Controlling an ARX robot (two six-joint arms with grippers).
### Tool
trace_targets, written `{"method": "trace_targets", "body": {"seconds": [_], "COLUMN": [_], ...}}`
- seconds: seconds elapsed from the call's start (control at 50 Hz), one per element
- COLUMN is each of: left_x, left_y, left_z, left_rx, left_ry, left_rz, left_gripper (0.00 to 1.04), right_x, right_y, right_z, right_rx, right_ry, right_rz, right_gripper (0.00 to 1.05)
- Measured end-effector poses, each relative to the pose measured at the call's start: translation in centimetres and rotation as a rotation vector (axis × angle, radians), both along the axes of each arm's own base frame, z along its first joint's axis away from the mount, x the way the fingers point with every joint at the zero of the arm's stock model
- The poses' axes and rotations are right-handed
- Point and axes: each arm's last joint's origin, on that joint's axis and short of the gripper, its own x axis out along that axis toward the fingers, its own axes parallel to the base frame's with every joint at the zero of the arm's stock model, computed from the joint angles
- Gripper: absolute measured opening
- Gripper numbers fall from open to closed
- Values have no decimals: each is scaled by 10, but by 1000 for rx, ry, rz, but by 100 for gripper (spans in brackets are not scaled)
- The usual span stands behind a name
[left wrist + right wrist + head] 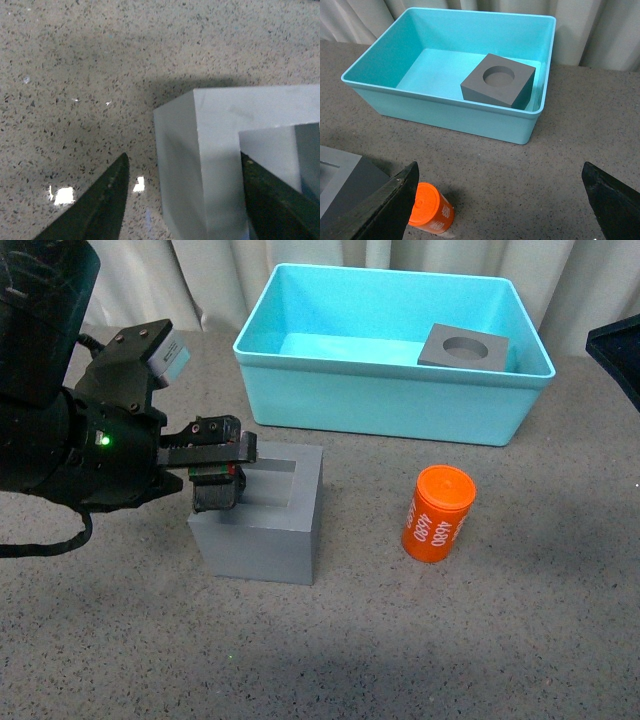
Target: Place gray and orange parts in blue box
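A gray cube with a square recess (265,525) stands on the table at front left. My left gripper (215,475) is open astride its left wall (210,165): one finger (100,210) is outside the cube and the other finger (270,200) is inside the recess. The orange cylinder (438,513) with white digits stands right of the cube. The blue box (390,405) is behind them, with a gray cube with a round recess (465,348) inside at its right end. My right gripper (500,170) hangs open over bare table, beside the orange cylinder (431,209) and short of the blue box (445,114).
Pale curtains hang behind the box. A dark part of the right arm (618,345) shows at the right edge of the front view. The speckled tabletop (480,640) stretches in front of the cylinder.
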Motion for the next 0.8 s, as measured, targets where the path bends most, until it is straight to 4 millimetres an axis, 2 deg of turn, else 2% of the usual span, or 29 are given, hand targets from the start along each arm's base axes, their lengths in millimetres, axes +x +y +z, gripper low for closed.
{"method": "trace_targets", "body": {"seconds": [0.14, 0.24, 0.4, 0.54, 0.64, 0.72, 0.8], "left_x": [4, 4, 4, 6, 18, 30, 50], "left_y": [-4, -3, 2, 2, -1, -5, -9], "left_z": [3, 9, 28, 61, 91, 100, 106], "left_rx": [-29, -40, -61, -119, -162, -185, -188], "left_ry": [11, 3, -46, -199, -352, -409, -453], "left_rz": [3, 27, 64, 86, 104, 111, 130], "left_gripper": [37, 21, 20, 19, 19, 19, 19], "right_x": [0, 0, 0, 0, 0, 0, 0], "right_y": [0, 0, 0, 0, 0, 0, 0], "right_z": [0, 0, 0, 0, 0, 0, 0], "right_rx": [0, 0, 0, 0, 0, 0, 0], "right_ry": [0, 0, 0, 0, 0, 0, 0], "right_rz": [0, 0, 0, 0, 0, 0, 0], "right_gripper": [95, 95, 95, 95, 95, 95, 95]}}
